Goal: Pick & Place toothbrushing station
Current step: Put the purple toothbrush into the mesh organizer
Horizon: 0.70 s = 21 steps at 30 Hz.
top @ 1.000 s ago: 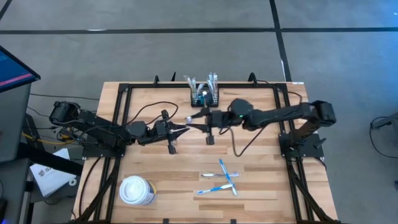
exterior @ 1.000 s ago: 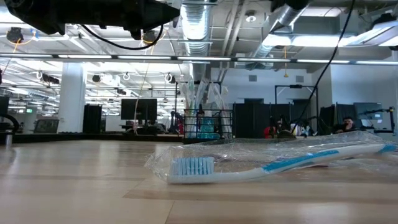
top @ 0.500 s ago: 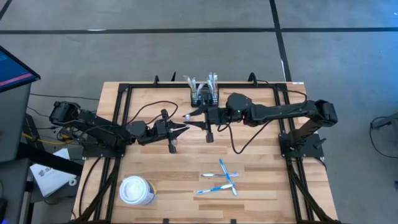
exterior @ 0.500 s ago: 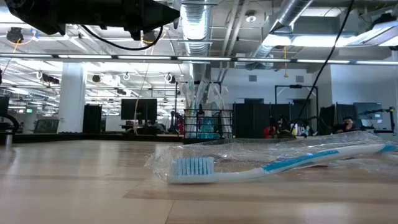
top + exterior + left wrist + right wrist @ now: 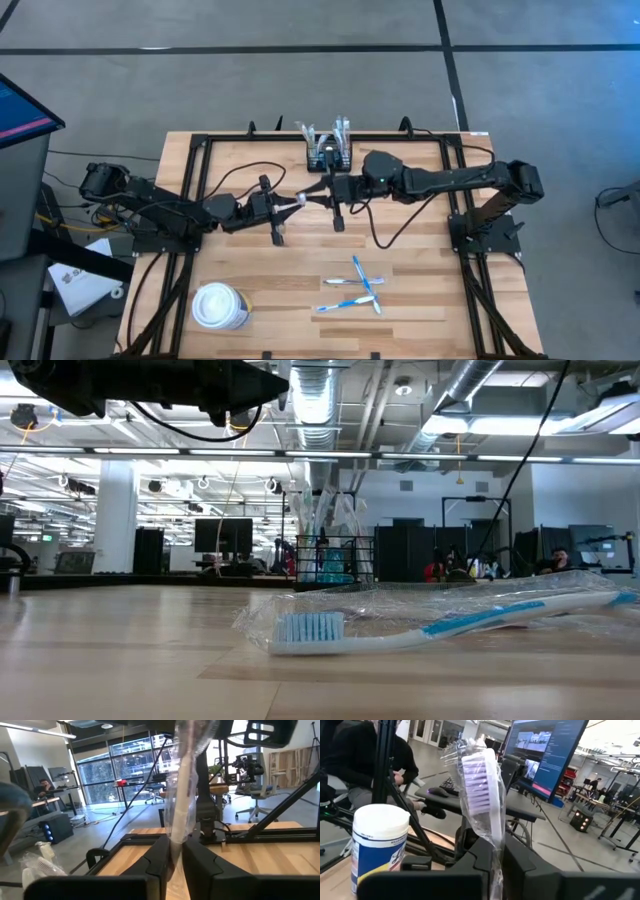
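Above the middle of the desk, the left gripper and right gripper meet, both sets of fingers clamped on one plastic-wrapped toothbrush. The black mesh toothbrushing station stands at the desk's far edge, just beyond them.

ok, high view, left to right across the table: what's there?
white lidded cup → left gripper → wrapped toothbrush held by both grippers → right gripper; loose toothbrushes lie further right.
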Available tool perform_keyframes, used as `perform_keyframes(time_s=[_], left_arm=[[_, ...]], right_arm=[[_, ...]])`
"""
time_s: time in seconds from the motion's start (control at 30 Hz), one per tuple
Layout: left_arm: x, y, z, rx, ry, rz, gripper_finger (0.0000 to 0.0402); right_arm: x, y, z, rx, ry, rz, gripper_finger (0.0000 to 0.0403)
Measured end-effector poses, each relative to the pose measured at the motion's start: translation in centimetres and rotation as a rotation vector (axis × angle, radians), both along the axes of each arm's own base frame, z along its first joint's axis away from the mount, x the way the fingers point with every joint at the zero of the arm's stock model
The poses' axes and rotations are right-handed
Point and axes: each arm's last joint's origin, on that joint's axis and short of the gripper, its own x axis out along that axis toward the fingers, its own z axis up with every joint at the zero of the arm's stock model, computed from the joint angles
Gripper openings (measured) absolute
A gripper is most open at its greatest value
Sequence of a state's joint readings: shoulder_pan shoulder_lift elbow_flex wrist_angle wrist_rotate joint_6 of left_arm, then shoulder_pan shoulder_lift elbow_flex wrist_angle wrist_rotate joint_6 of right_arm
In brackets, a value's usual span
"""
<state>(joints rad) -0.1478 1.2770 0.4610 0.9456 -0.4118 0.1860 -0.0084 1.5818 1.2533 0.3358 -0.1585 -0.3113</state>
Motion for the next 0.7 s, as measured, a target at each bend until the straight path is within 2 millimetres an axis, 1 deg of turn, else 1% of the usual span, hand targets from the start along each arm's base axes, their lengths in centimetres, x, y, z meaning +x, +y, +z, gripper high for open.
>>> perform_keyframes(time_s=[0.07, 0.2, 0.4, 0.57, 0.7], left_arm=[[0.0, 0.0, 0.0, -0.004, -0.005, 0.000, 0.0051], [0.0, 0.0, 0.1, -0.004, -0.008, -0.001, 0.0063], [0.0, -0.1, 0.1, -0.003, -0.009, -0.003, 0.0066], [0.0, -0.1, 0.1, -0.003, -0.009, 0.003, 0.0067], [0.0, -0.1, 0.1, -0.002, -0.009, -0.001, 0.0067]], right_arm=[[0.0, 0.0, -0.1, -0.004, 0.006, 0.001, 0.0009], [0.0, 0.0, -0.2, 0.001, 0.019, -0.001, 0.0008], [0.0, -1.0, -0.3, 0.023, 0.030, -0.025, 0.0006], [-0.6, -2.5, -0.1, 0.050, 0.063, -0.070, 0.0006], [-1.4, -4.0, -0.3, 0.065, 0.138, -0.122, 0.0006]])
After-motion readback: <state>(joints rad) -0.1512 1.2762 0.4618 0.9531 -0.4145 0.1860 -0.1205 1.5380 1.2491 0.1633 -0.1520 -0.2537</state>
